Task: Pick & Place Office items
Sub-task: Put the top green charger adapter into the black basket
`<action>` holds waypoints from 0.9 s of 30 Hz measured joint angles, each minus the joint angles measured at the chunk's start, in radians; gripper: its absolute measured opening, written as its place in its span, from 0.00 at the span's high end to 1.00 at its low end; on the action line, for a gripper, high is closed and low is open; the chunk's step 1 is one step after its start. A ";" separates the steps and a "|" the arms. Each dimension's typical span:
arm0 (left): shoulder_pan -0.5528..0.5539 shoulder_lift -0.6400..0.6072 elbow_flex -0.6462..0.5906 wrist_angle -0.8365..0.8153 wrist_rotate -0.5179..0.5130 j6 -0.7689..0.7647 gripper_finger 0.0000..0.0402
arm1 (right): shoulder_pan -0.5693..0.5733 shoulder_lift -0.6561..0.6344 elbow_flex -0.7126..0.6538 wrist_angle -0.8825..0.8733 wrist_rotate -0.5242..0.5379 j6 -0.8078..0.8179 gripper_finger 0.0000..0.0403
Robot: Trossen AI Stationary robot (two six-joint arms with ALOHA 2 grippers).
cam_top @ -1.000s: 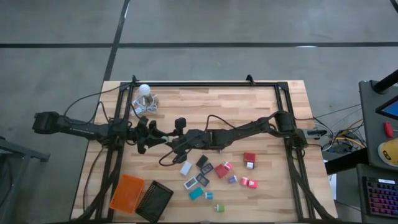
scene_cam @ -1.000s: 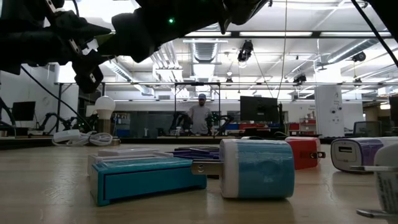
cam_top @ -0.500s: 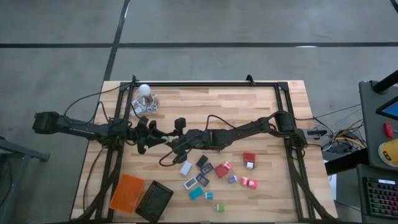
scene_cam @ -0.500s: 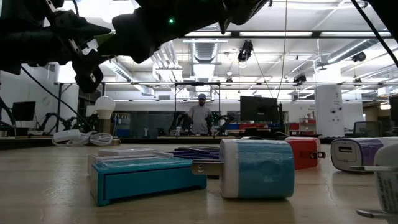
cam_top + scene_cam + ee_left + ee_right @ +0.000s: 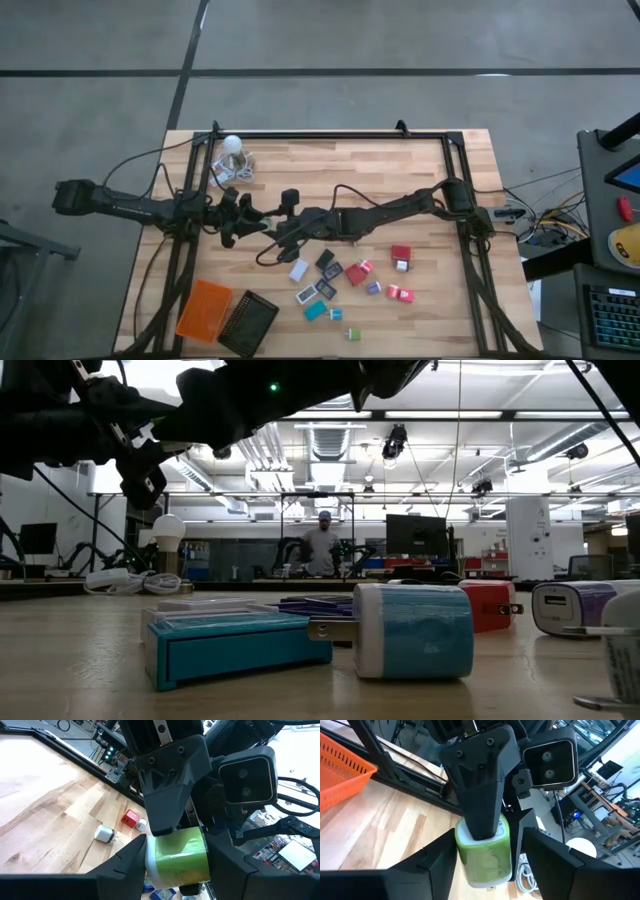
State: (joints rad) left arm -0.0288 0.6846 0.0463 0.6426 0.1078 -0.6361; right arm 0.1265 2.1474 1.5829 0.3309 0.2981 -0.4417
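two arms meet mid-table: the left gripper pinches a green block; the right gripper stands parted around it.

Teal box beside teal charger on table

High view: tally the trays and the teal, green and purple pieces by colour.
orange tray: 1
black tray: 1
teal pieces: 2
green pieces: 2, one lying, one held aloft
purple piece: 1
Total: 7
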 joint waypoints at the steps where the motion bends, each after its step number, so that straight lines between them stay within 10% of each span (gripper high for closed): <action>1: 0.000 0.000 0.000 0.000 0.000 0.000 0.57 | 0.000 0.000 0.000 0.000 0.000 0.000 0.44; 20: 0.000 0.000 0.000 0.000 0.007 0.000 0.57 | 0.011 -0.015 0.001 -0.111 0.027 0.005 0.31; 27: 0.000 -0.001 0.000 0.000 0.010 0.000 0.57 | 0.056 -0.059 0.001 -0.264 0.256 0.022 0.29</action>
State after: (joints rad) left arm -0.0284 0.6839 0.0463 0.6427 0.1173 -0.6357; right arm 0.1828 2.0887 1.5837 0.0668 0.5537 -0.4199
